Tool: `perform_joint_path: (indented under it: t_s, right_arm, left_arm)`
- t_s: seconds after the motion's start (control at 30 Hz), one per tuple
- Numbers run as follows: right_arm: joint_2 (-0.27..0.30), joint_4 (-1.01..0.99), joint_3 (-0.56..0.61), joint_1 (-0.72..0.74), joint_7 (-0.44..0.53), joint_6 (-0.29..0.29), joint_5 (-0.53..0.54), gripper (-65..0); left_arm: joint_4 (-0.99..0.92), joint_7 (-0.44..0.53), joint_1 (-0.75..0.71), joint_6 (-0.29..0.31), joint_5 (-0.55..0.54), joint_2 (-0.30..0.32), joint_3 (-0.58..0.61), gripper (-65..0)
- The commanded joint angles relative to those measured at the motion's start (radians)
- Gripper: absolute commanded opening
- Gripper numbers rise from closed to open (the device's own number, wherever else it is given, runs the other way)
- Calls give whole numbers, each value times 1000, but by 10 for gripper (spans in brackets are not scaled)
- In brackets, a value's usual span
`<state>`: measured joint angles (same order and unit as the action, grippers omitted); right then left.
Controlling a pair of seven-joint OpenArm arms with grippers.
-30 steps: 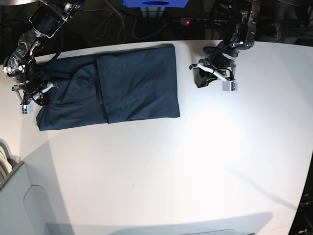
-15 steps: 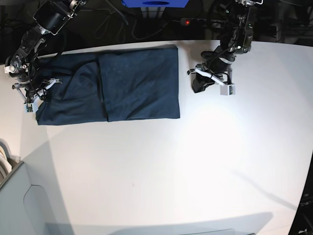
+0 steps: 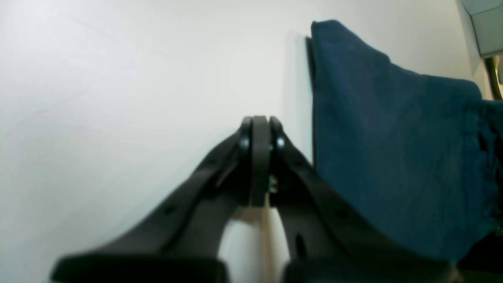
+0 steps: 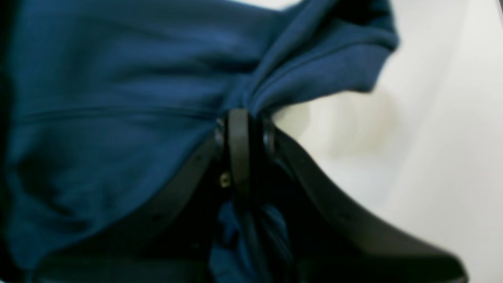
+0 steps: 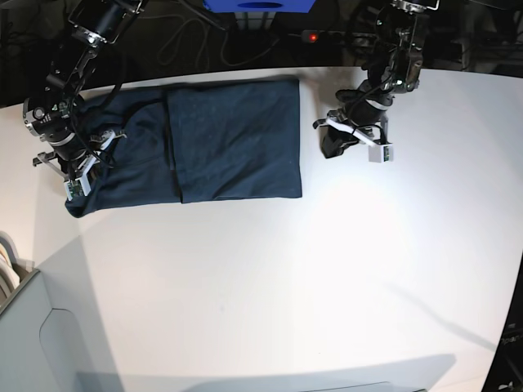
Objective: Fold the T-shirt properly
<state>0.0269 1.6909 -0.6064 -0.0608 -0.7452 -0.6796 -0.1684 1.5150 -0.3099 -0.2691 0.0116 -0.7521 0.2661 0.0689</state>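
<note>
- The T-shirt (image 5: 221, 143) lies partly folded at the far left of the white table (image 5: 327, 269).
- The right gripper (image 4: 241, 118) is clamped on a bunched fold at its left end.
- The left gripper (image 3: 257, 125) is closed, empty, just right of the shirt.

Robotics lab: bare white worktop (image 5: 327, 269) under two mounted arms, tangled black cables (image 5: 204, 37), blue bin (image 5: 260, 6) and lit red indicator (image 5: 311, 36) behind.

The T-shirt (image 5: 221, 139) lies on the table (image 5: 286, 278), between the two end effectors.
</note>
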Motion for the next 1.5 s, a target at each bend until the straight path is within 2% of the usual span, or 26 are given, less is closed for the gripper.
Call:
perform_joint_path:
  t_s: [0.0, 0.1, 0.33, 0.73, 1.17, 1.33, 1.47]
  right_arm:
    - [6, 42, 15, 11, 20, -19, 10, -649]
    - [-17, 100, 56, -9, 20, -19, 10, -649]
    - [-68, 251, 250, -55, 20, -19, 10, -649]
    - [-64, 303, 638, -61, 29, -19, 11, -649]
    - [-68, 206, 797, -57, 34, -19, 11, -649]
    - [-68, 168, 834, -46, 95, -19, 11, -649]
    - [-69, 139, 842, -43, 102, -19, 10, -649]
  left_arm:
    - [12, -13, -2, -12, 10, 6, 12, -650]
    - [6, -13, 18, -12, 10, 8, 44, -650]
    - [3, -13, 58, -15, 10, 8, 107, -650]
    - [-61, -13, 133, -20, 10, -6, 151, -650]
    - [-58, -13, 129, -20, 10, 0, 151, -650]
    - [-54, -13, 127, -20, 10, 0, 151, -650]
    - [-50, -13, 127, -20, 10, 0, 151, -650]
